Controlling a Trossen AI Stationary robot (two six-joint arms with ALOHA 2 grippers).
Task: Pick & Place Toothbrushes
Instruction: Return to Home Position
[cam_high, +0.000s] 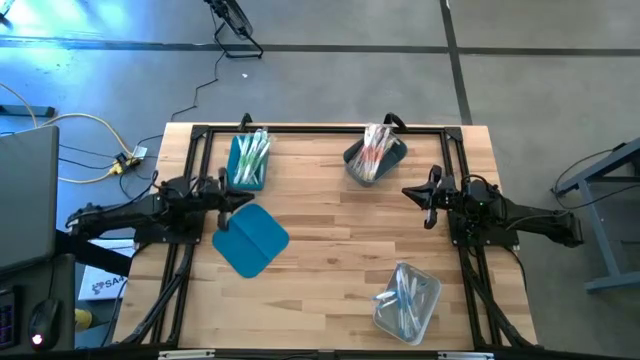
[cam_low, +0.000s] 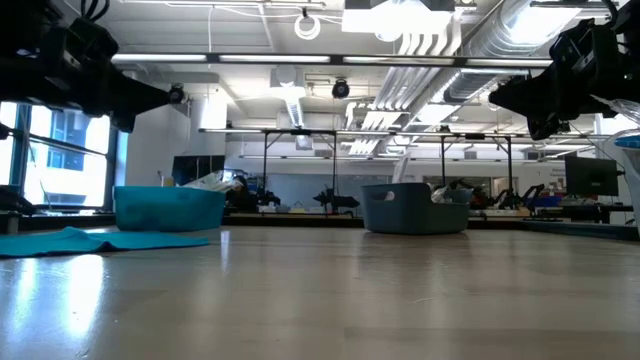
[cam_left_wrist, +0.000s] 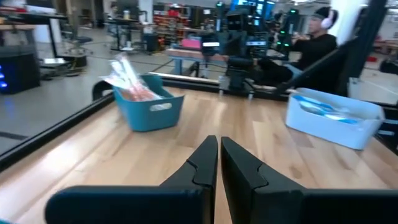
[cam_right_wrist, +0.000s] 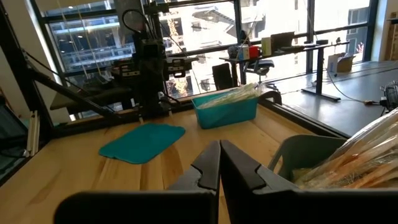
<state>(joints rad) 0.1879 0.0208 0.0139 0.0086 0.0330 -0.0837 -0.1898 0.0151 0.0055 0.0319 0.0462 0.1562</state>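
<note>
Both arms hang raised above the desk (cam_high: 330, 250), one at each side, tips pointing inward toward each other. The left claw (cam_high: 243, 201) is closed, its two fingers pressed together with nothing between them; it sits just over the far edge of the flat teal lid (cam_high: 250, 240). The right claw (cam_high: 410, 190) is likewise pinched closed and empty (its wrist view shows the dark fingers meeting tip to tip), and it hovers near the dark grey bin (cam_high: 376, 160) without touching it.

The toothbrushes are all in bins, sorted by colour. The green toothbrushes (cam_high: 253, 150) lie bunched in the teal bin (cam_high: 238, 170) at the far left of the desk, some sticking up past its rim. The orange toothbrushes (cam_high: 373, 148) fill the dark grey bin at the far side, right of centre, and also poke above its rim. The blue toothbrushes (cam_high: 404, 294) lie in the clear bin (cam_high: 425, 305), which stands tilted at the near right, well apart from the other two.

The teal lid lies flat on the wood, just nearer than the teal bin. Beyond the desk, a person (cam_left_wrist: 314, 40) wearing headphones sits at a workstation.
</note>
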